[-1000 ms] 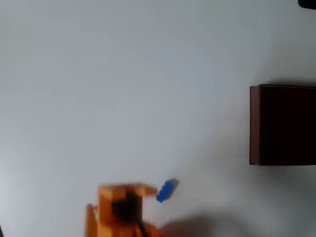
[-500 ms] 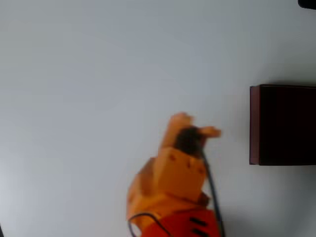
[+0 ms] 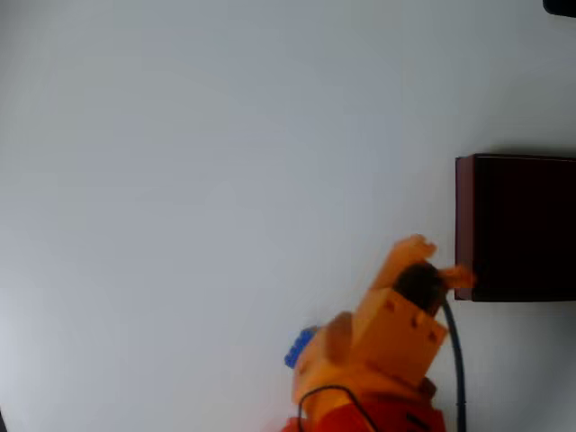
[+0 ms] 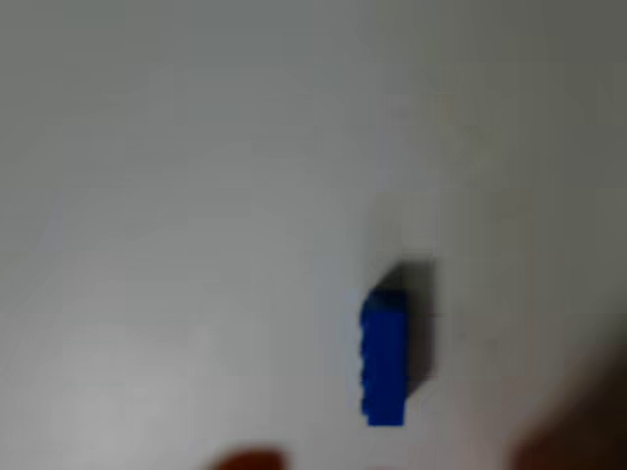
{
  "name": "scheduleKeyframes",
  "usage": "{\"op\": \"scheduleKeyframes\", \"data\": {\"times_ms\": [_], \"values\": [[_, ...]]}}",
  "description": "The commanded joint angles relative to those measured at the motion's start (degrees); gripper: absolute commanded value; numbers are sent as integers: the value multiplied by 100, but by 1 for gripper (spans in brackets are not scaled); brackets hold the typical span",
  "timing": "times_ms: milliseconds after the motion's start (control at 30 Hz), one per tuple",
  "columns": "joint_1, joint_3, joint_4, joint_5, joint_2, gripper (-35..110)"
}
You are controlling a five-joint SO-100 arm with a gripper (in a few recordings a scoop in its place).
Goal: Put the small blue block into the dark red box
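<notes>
Counter (image 3: 180, 180): big, white and flat. It takes up most of the overhead view, and all the things sit on it.

Box: the dark red box (image 3: 517, 227) is at the right edge of the overhead view. Its walls are dark red and its inside is almost black. The top is open. The picture cuts off its right side.

Arm: the orange arm (image 3: 378, 355) comes up from the bottom of the overhead view and leans toward the box. A black wire runs down along it.

Tool: the tool (image 3: 436, 263) is near the blue block, well left of the box. The wrist camera's orange mount is just beside the box wall in the overhead view. The two tips are shut together, and I see nothing between them.

Block: the small blue block (image 3: 298, 347) lies on the counter, well apart from the box. In the overhead view it peeks out at the left of the arm, which covers part of it. In the wrist view the block (image 4: 384, 357) lies alone on the white counter with its bumps on the left side and a dark shadow beside it.
</notes>
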Motion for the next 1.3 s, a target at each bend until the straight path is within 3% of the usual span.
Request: {"op": "scheduleKeyframes", "data": {"times_ms": [0,367,667,700,900,1267], "values": [[158,53,97,26,149,0],[352,773,114,-132,765,0],[817,879,97,413,475,7],[958,809,97,501,457,1],[1204,809,105,-114,325,5],[694,2487,97,791,18,12]]}}
